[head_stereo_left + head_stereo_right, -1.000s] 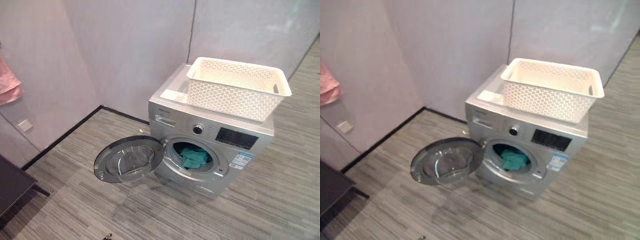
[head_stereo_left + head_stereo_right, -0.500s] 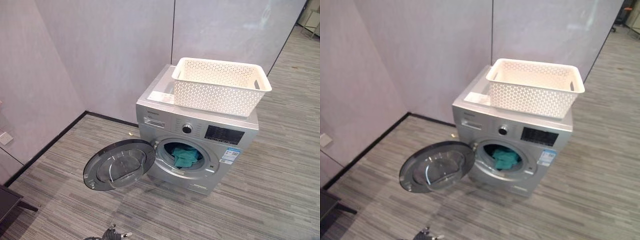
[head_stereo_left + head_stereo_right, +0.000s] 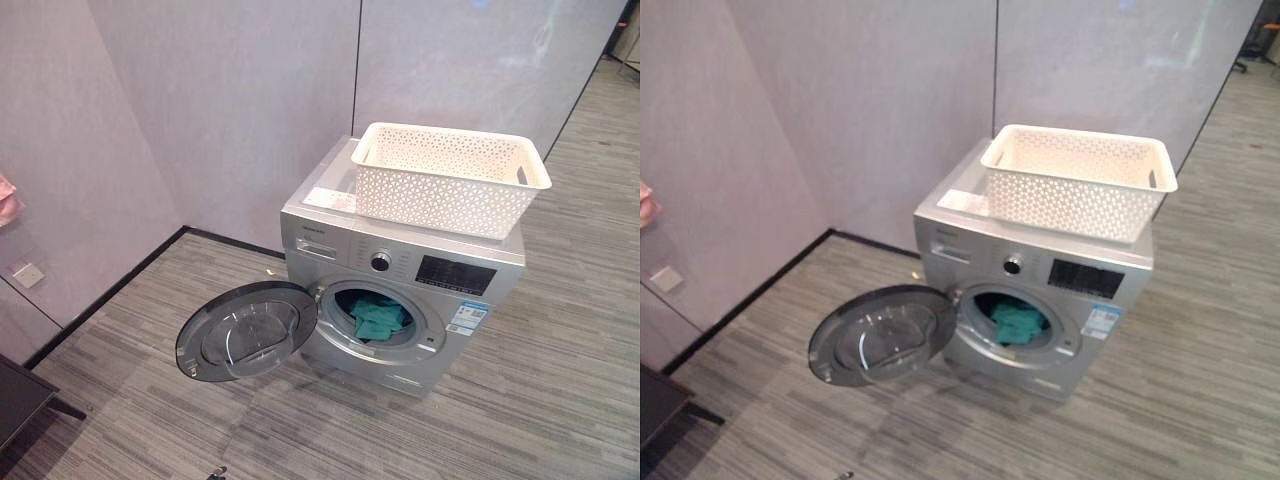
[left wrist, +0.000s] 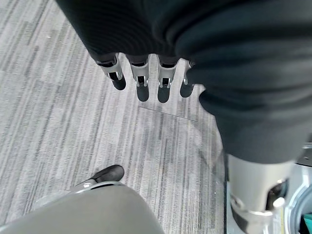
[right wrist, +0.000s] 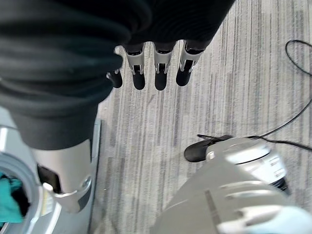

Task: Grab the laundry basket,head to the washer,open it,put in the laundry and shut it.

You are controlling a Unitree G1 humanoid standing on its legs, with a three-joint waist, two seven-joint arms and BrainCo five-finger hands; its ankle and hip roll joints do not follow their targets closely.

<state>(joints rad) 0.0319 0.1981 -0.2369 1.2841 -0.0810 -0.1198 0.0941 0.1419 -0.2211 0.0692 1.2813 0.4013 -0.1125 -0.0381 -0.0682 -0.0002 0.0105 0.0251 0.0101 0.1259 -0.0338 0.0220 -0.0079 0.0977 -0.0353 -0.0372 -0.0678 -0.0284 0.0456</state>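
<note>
A silver front-loading washer (image 3: 330, 232) stands against the grey wall. Its round door (image 3: 247, 330) is swung wide open to the left, low over the floor. Teal laundry (image 3: 378, 316) lies in the drum opening. A white perforated laundry basket (image 3: 450, 178) rests on top of the washer, and I see nothing inside it. My left hand (image 4: 141, 78) hangs over the striped floor with relaxed fingers, holding nothing. In the right wrist view my right hand (image 5: 161, 68) hangs the same way, open, with the teal laundry (image 5: 7, 200) at the edge.
Grey wall panels meet in a corner behind the washer, with a black baseboard (image 3: 110, 290) along the floor. A pink cloth (image 3: 6, 200) and a wall socket (image 3: 27, 272) are on the left wall. A dark piece of furniture (image 3: 20, 400) sits at the lower left.
The whole picture has shifted, so the camera moved. The washer, its open door, the laundry and the basket stand as before.
</note>
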